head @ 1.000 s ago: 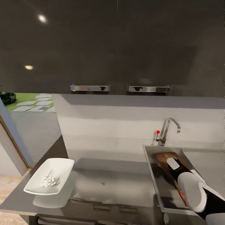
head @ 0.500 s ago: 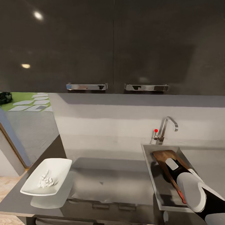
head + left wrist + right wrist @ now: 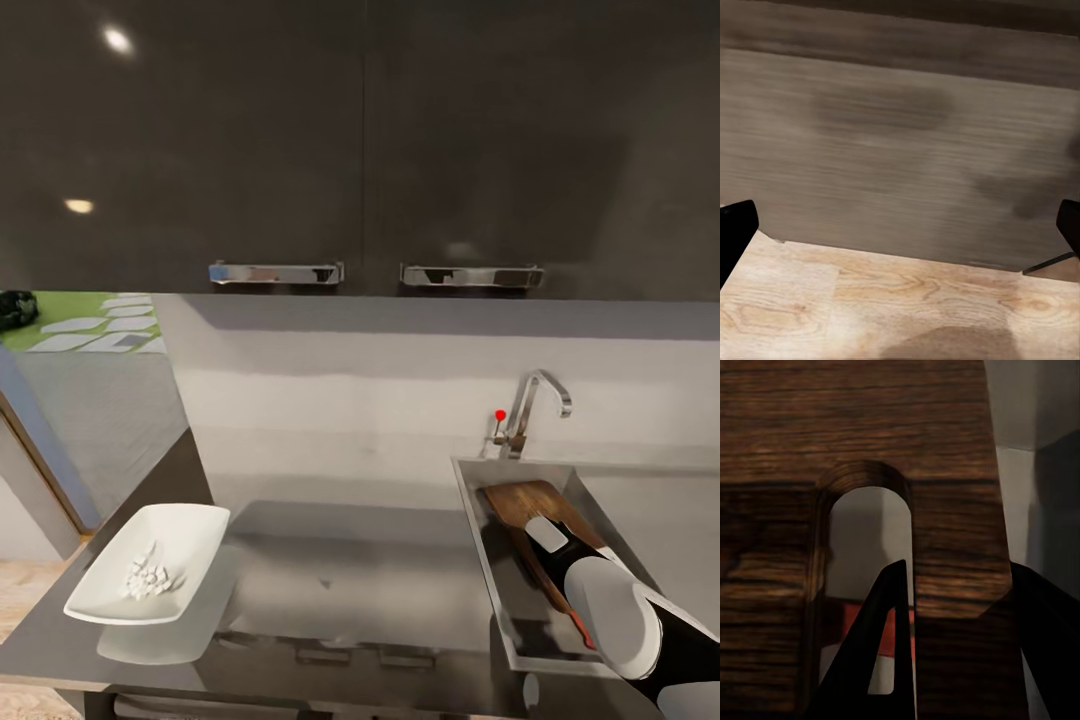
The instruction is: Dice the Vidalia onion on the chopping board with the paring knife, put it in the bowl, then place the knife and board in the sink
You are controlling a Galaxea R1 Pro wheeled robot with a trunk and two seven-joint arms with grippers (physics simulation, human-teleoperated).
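Change since earlier frame: your head camera is drifting slightly, so cabinets and bowl sit a touch differently; your right arm is still reaching into the sink, and the board's far end is now lying a little further left.
Chopping board (image 3: 530,505): you are holding it tilted inside the sink (image 3: 478,540), far end near the faucet (image 3: 535,408), apparently lowering it to rest in the basin as the task asks.
Right gripper (image 3: 967,622): your fingers are straddling the board's edge beside the slot handle hole (image 3: 866,544), one finger passing through the slot, closed on the wood.
Paring knife (image 3: 580,630): its red handle is showing under the board by your arm, already in the sink; the blade is hidden.
Bowl (image 3: 105,600): it is sitting on the countertop (image 3: 370,590) well apart from the sink, holding the diced onion (image 3: 150,578).
Left gripper (image 3: 900,232): your fingers are spread wide and empty, hanging over wooden flooring (image 3: 870,300) before a dark cabinet front.
Hard to make out: whether the board is touching the basin floor.
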